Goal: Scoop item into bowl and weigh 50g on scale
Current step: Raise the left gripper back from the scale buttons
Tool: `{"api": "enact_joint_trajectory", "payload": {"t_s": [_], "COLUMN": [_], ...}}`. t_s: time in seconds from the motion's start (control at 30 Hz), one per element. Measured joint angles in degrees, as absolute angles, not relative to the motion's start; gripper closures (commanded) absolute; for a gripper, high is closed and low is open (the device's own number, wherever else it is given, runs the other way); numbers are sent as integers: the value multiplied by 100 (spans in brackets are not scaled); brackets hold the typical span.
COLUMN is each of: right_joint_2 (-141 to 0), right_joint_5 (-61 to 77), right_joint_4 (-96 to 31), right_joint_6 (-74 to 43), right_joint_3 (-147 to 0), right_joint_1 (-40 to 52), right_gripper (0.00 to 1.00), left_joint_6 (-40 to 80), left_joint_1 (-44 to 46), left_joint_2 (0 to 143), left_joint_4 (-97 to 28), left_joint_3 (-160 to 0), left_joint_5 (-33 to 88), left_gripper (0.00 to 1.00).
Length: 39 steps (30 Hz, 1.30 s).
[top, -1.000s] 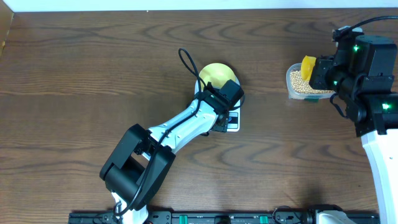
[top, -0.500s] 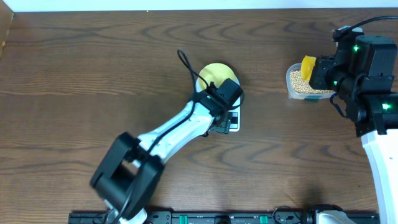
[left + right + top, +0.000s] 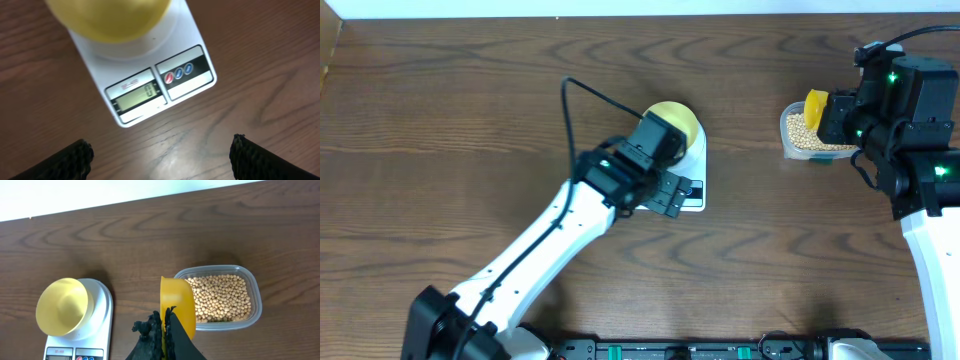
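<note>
The pale-yellow bowl (image 3: 677, 119) (image 3: 110, 17) (image 3: 62, 306) stands empty on the white scale (image 3: 698, 152) (image 3: 150, 75) (image 3: 102, 310). My left gripper (image 3: 667, 194) (image 3: 160, 150) hovers open over the table just in front of the scale's display, holding nothing. The tan beans (image 3: 807, 137) (image 3: 220, 297) fill a clear tub (image 3: 785, 125) (image 3: 254, 287) at the right. My right gripper (image 3: 835, 115) (image 3: 165, 325) is shut on the handle of a yellow scoop (image 3: 815, 106) (image 3: 177, 305). The scoop's cup is held in the air above the tub.
Dark wood table all around. The left arm stretches from the front left up to the scale. The right arm's black body stands at the far right edge next to the tub.
The left arm has lifted its gripper and turned it. The right arm and scoop have not moved.
</note>
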<state>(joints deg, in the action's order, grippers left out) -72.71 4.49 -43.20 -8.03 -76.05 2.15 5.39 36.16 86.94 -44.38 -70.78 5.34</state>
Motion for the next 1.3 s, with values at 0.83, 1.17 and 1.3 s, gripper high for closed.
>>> {"api": "enact_joint_trajectory", "payload": {"t_s": [0.83, 1.17, 1.3], "right_joint_2": [-7271, -7378, -7387], "right_joint_5": [14, -60, -80], "right_joint_4": [-4228, -4222, -4219], "right_joint_6": [-714, -714, -714], "right_joint_3": [-7605, -7605, -7605], "right_joint_1": [215, 215, 215], "right_gripper": [99, 99, 99], "left_joint_6": [-650, -652, -652], "left_joint_1": [2650, 2650, 2650], "left_joint_2": [8084, 8084, 8084], "left_joint_4": [-4908, -4908, -4908], "left_joint_3": [-7078, -7078, -7078], "left_joint_5": [1367, 1367, 1367], "left_gripper": [10, 10, 11]}}
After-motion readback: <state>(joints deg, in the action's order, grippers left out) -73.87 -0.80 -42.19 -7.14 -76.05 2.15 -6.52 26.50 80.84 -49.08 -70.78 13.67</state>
